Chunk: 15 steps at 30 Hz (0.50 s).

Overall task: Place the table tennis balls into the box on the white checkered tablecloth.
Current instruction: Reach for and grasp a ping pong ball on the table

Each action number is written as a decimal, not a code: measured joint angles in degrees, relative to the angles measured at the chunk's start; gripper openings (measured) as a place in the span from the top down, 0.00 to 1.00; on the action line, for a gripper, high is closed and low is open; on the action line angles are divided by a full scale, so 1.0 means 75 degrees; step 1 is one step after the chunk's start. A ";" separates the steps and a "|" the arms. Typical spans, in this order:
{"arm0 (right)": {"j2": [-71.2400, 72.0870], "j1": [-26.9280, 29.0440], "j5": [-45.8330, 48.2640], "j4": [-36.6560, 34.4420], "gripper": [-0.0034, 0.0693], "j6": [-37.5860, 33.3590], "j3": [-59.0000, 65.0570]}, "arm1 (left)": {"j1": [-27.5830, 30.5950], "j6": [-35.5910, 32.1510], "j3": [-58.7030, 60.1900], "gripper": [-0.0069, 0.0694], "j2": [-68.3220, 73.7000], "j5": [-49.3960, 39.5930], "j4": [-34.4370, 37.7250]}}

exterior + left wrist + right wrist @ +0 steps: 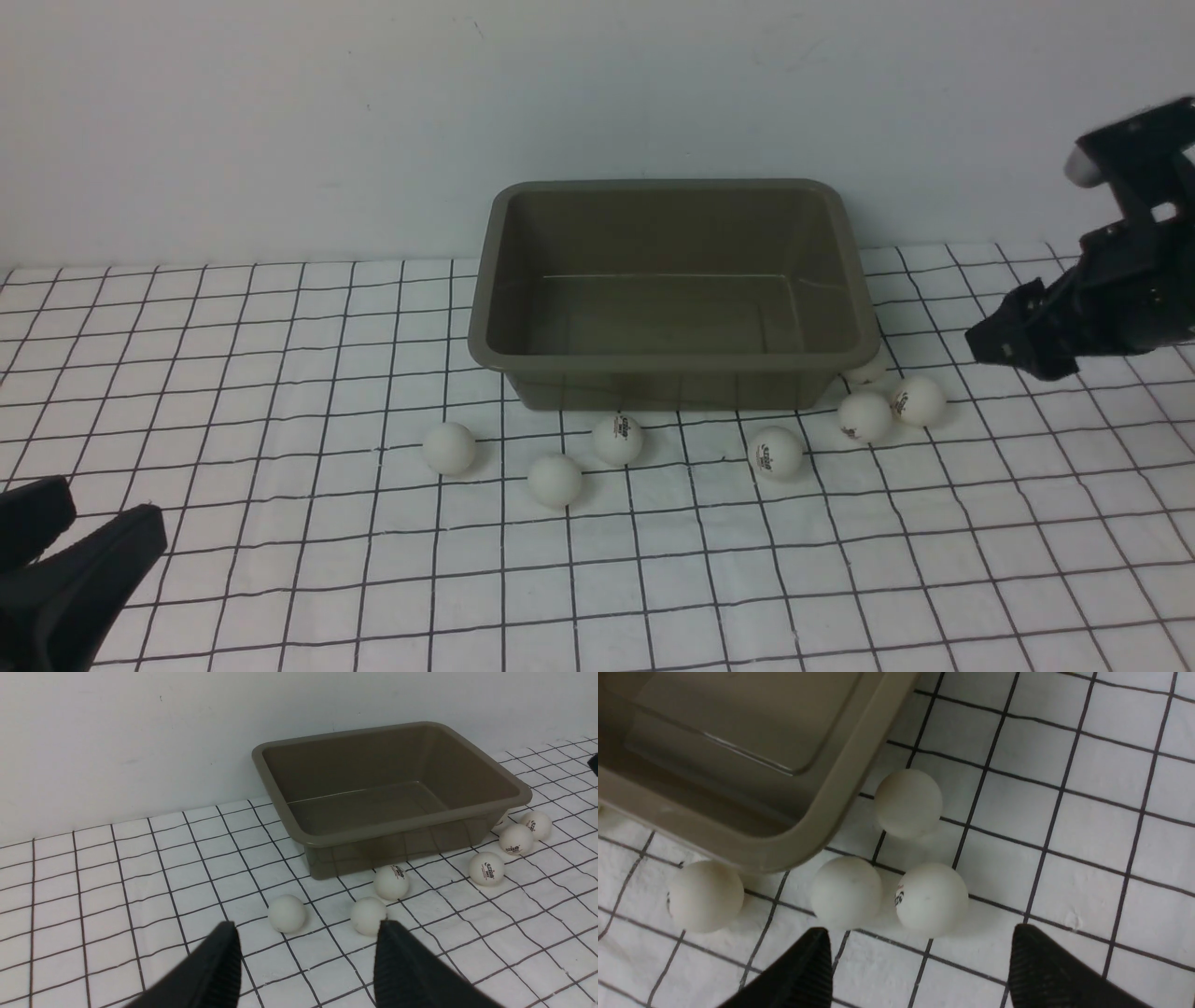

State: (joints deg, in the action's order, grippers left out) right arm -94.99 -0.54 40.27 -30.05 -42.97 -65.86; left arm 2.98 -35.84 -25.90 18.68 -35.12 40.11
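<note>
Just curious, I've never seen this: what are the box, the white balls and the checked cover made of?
The box looks like moulded plastic, olive-grey, slightly glossy: rounded corners, a glint on its floor. The table tennis balls look like matte white plastic, some bearing printed logos. The white checkered tablecloth seems fabric, since it wrinkles; possibly coated.

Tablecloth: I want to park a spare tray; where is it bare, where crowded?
Bare: the wide stretch of tablecloth left of the box, and the near strip in front of the balls. Crowded: along the box's front wall and its right front corner, where three balls bunch.
</note>
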 joint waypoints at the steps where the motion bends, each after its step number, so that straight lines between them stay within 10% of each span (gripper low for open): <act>1: -0.0204 0.0000 0.0016 0.0000 0.32 0.0108 -0.0179 | 0.0000 0.0000 0.0000 0.44 0.0000 0.0000 0.0000; 15: -0.2151 0.0000 0.0049 -0.0002 0.32 0.0387 -0.1143 | 0.0000 0.0000 0.0000 0.44 0.0000 -0.0037 0.0000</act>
State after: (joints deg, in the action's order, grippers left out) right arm -111.12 -0.54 40.64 -30.07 -40.06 -74.43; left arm 2.98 -35.84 -25.90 18.68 -35.39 40.11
